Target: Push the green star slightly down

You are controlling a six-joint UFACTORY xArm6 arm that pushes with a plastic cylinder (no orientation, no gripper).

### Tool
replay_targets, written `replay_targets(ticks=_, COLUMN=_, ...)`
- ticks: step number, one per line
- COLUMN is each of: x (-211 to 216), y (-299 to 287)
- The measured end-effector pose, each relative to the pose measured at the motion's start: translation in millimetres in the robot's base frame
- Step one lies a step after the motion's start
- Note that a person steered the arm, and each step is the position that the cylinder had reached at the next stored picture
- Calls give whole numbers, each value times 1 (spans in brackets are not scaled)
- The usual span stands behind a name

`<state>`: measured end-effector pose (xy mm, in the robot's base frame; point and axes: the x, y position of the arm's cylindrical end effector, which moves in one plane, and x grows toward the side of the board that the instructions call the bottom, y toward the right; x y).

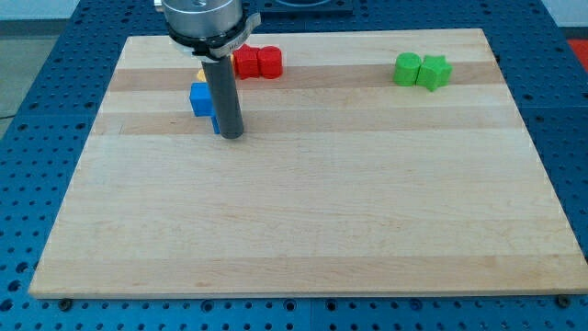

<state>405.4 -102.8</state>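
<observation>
The green star lies near the view's top right on the wooden board, touching a rounder green block on its left. My tip rests on the board at the view's upper left, far left of the green star. The tip stands just right of a blue block, whose lower part it partly hides. Two red blocks sit side by side just above and right of the rod. A yellow block peeks out above the blue block, mostly hidden by the rod.
The board lies on a blue perforated table. The arm's metal flange hangs over the board's top left edge.
</observation>
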Motion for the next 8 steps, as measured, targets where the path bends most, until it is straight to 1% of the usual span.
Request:
replay_targets(ticks=1, x=12, y=3)
replay_targets(ticks=2, x=11, y=86)
replay_targets(ticks=3, x=7, y=219)
replay_targets(ticks=4, x=-4, y=332)
replay_targets(ticks=5, x=-67, y=361)
replay_targets(ticks=6, x=-122, y=360)
replay_targets(ticks=7, x=-128, y=341)
replay_targets(ticks=8, x=-113, y=319)
